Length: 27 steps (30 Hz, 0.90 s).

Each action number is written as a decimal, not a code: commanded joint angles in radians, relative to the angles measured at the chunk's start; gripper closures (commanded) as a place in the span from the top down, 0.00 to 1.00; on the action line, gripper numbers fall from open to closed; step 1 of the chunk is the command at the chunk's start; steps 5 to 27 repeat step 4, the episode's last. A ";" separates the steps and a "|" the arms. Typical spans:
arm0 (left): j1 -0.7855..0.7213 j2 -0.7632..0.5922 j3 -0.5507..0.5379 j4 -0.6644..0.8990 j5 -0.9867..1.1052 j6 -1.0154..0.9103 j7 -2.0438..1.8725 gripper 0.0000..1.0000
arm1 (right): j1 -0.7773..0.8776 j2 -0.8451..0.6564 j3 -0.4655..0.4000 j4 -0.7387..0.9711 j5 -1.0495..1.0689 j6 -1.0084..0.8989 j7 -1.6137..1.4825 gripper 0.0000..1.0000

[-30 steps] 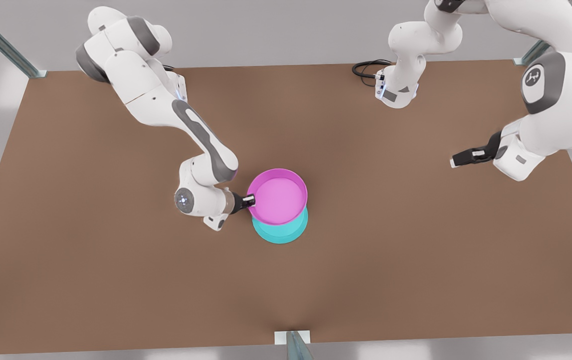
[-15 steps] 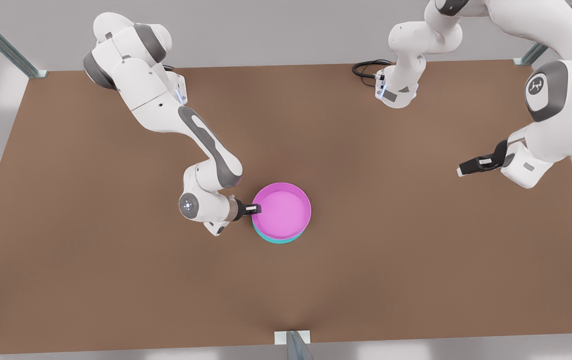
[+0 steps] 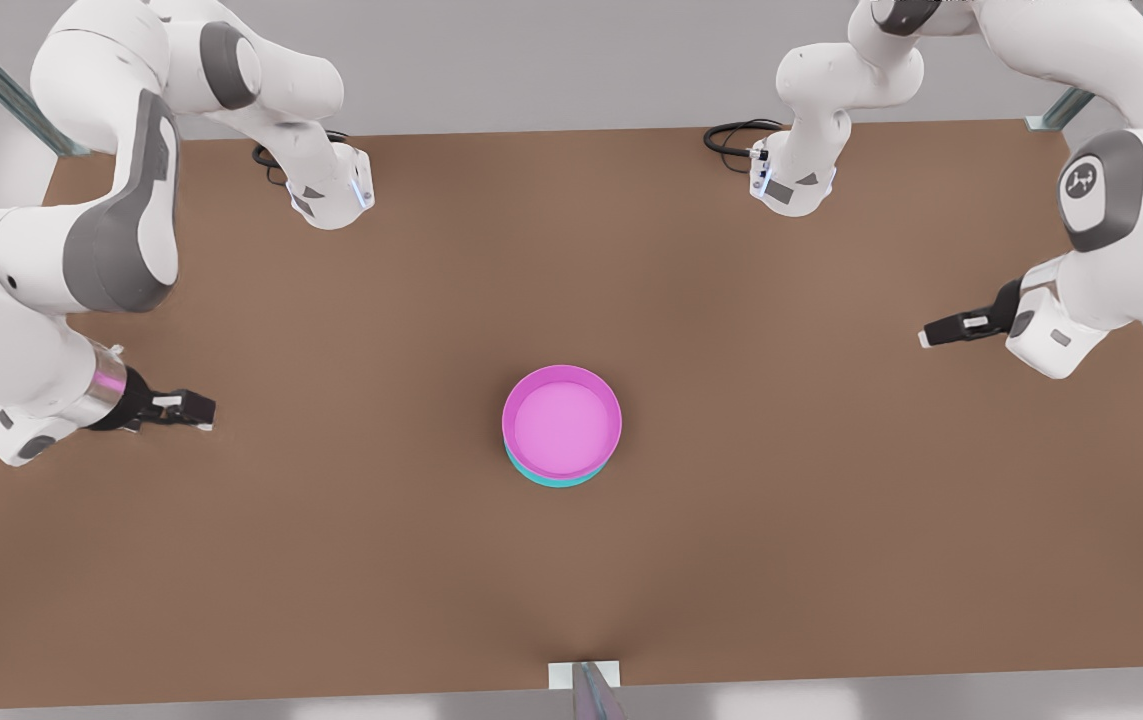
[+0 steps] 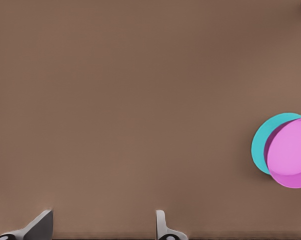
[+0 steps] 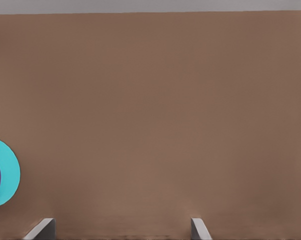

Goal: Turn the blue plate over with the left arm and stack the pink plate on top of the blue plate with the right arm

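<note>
The pink plate (image 3: pixel 562 417) sits rim-up on top of the blue plate (image 3: pixel 559 481), whose turquoise edge peeks out below it near the table's middle. The stack also shows in the left wrist view as blue plate (image 4: pixel 264 141) under pink plate (image 4: pixel 292 152), and the right wrist view catches the blue plate (image 5: pixel 5 172). My right gripper (image 3: pixel 199 410) hangs open and empty far toward the front view's left; its fingertips (image 5: pixel 42 228) stand wide apart. My left gripper (image 3: pixel 934 336) waits open near the front view's right edge, fingertips (image 4: pixel 162 226) apart.
Brown table (image 3: pixel 791 520) with metal frame posts at the corners and a bracket (image 3: pixel 586 680) at the near edge. Both arm bases (image 3: pixel 796 185) and a black cable (image 3: pixel 731 135) sit along the far edge.
The right gripper lowered the pink plate onto the blue plate, let go and pulled back far to the front view's left. The left gripper drifted slightly rightward.
</note>
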 commanded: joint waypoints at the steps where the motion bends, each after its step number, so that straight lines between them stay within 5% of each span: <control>1: 0.001 0.006 0.000 0.001 -0.008 -0.068 0.083 1.00 | -0.005 -0.053 0.000 -0.062 -0.064 -0.225 -0.219 1.00; 27: 0.001 0.009 0.000 0.003 -0.002 -0.063 0.083 1.00 | -0.005 -0.082 0.000 -0.108 -0.067 -0.196 -0.215 1.00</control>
